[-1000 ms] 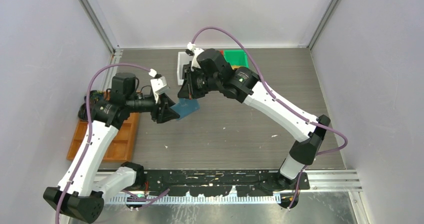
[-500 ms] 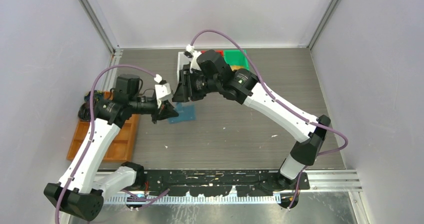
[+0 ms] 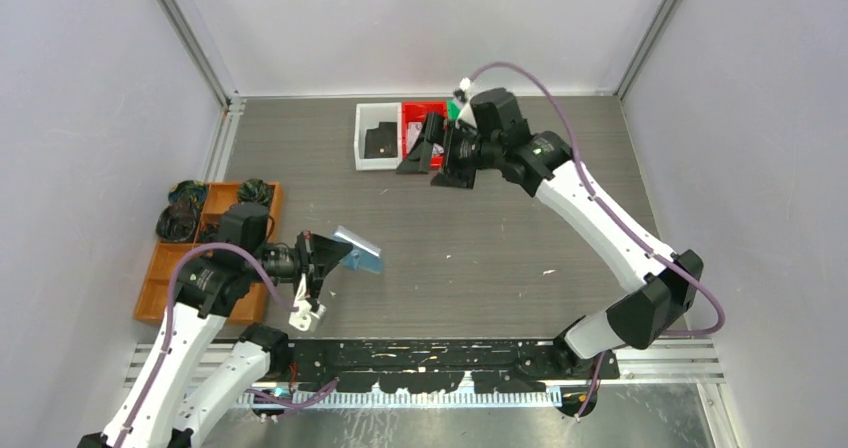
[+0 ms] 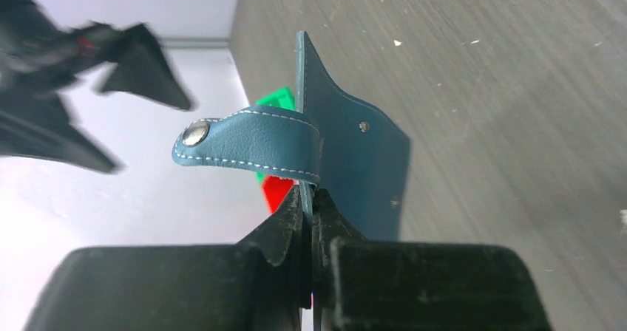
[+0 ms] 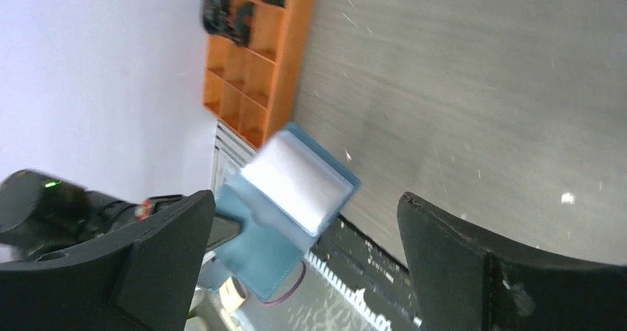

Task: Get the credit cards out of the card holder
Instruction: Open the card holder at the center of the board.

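The left gripper [image 3: 338, 257] is clenched tight on the card holder [image 3: 360, 251], pinching one edge of the blue leather between its closed jaws; it holds it out over the near left part of the table [image 3: 500, 248], just to the right of the orange-brown tray [image 3: 205, 268]. From the left wrist the holder stands on edge, its tab [image 4: 248, 145] curling over to the left with the snap button [image 4: 195, 133] at its end; a small stud shows on the blue outer face.

Seen from the right wrist, the holder hangs folded open, a paler panel facing up and the deeper blue below it; whether any cards sit in the slots I cannot tell.

The right gripper [image 3: 430, 161] is well apart from it, up at the far side of the table, by the row of small bins; its fingers [image 5: 163, 264] are spread wide with nothing between them. It hovers by the red bin [image 3: 415, 120], next to the white bin [image 3: 362, 143]; a black flat shape [image 3: 381, 140] lies in the white one, and whether it is a card I cannot say. A sliver of green bin [image 4: 275, 97] shows past the holder in the left wrist view.

Dark bundles fill the tray's far compartments.
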